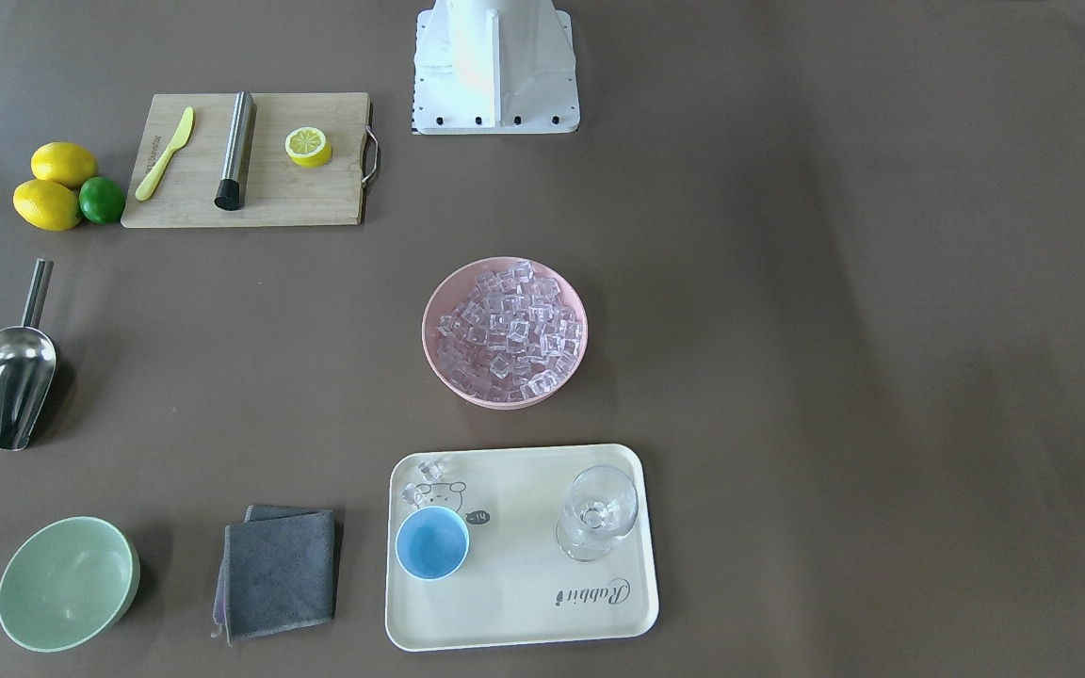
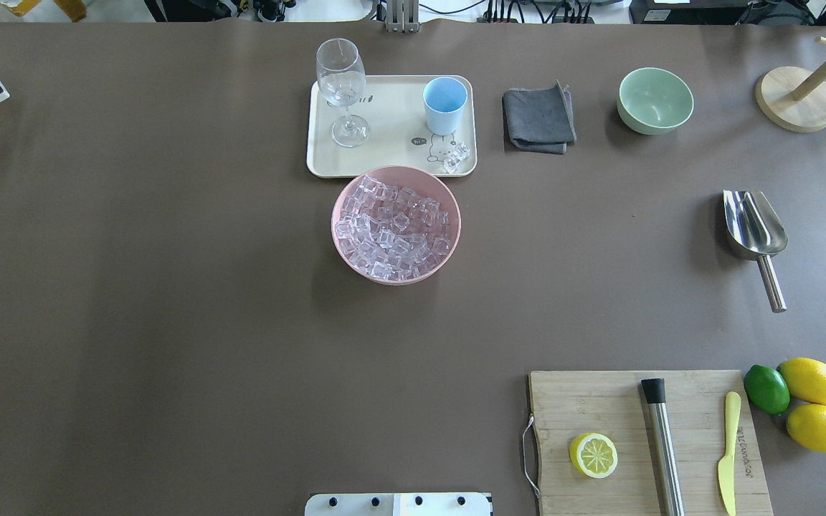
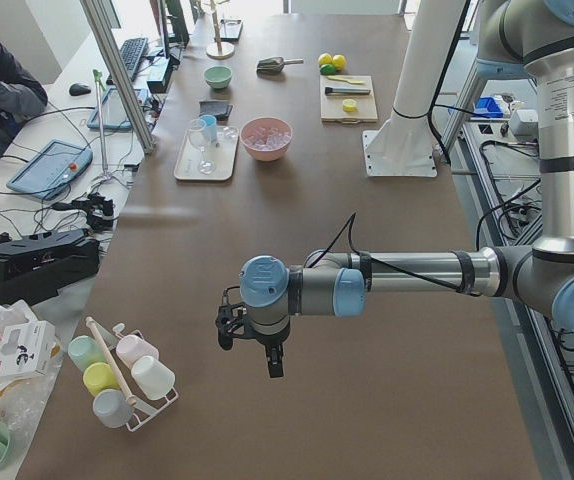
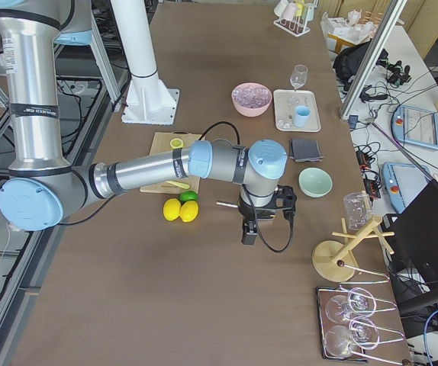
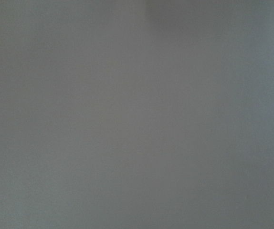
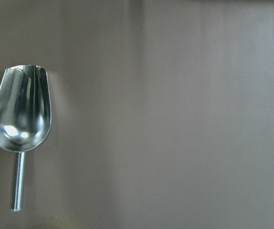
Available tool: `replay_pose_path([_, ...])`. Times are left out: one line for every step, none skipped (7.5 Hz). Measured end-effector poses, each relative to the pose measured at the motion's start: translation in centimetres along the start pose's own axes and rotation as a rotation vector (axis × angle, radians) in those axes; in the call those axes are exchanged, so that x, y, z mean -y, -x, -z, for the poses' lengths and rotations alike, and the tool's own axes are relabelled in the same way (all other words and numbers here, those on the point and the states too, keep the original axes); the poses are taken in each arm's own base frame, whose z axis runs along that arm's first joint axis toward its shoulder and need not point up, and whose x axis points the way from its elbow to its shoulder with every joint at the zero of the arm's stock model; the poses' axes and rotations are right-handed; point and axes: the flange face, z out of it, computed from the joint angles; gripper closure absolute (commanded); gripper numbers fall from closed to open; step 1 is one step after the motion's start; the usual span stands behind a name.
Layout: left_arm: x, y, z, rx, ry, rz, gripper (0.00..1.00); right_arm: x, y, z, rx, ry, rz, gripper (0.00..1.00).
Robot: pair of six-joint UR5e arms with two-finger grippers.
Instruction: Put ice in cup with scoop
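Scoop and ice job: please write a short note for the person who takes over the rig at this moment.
Left gripper: over bare table, far from the job's things; open or shut cannot be told.
Right gripper: above the table beside the scoop, not touching it; state also unclear.
The scoop lies empty on the robot's right. Ice fills the pink bowl. Cup stands on the tray, apparently empty; a few loose cubes lie beside it.
Done: nothing yet.
Left: grasp scoop, fill from bowl, pour into cup.

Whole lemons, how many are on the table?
2, both beside the lime, off the cutting board's end: the lemon nearer the robot and the farther lemon.
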Motion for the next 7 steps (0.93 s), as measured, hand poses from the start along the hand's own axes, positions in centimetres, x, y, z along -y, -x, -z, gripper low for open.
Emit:
replay_pose_path([0.0, 0.0, 0.0, 0.000, 0.000, 0.000, 0.02, -1.8, -2.0, -1.0, 0.026, 0.004, -0.028, 0.00])
replay_pose_path([0.0, 0.1, -0.1, 0.000, 0.001, 0.001, 0.02, -3.2, -3.9, -2.1, 0.045, -0.005, -0.042, 0.00])
replay_pose_path([0.0, 0.0, 0.0, 0.000, 0.001, 0.001, 0.02, -3.9, -5.5, -3.5, 0.055, -0.013, -0.047, 0.00])
replay_pose_path([0.0, 0.0, 0.0, 0.000, 0.000, 0.001, 0.02, -4.1, -6.7, -4.7, 0.062, -0.026, -0.042, 0.00])
replay_pose_path([0.0, 0.0, 0.0, 0.000, 0.000, 0.001, 0.02, -4.0, -7.2, -5.2, 0.064, -0.036, -0.036, 0.00])
replay_pose_path([0.0, 0.0, 0.0, 0.000, 0.000, 0.001, 0.02, -3.9, -7.4, -5.4, 0.064, -0.040, -0.036, 0.00])
replay_pose_path([0.0, 0.0, 0.0, 0.000, -0.001, 0.001, 0.02, -3.8, -7.5, -5.4, 0.063, -0.041, -0.036, 0.00])
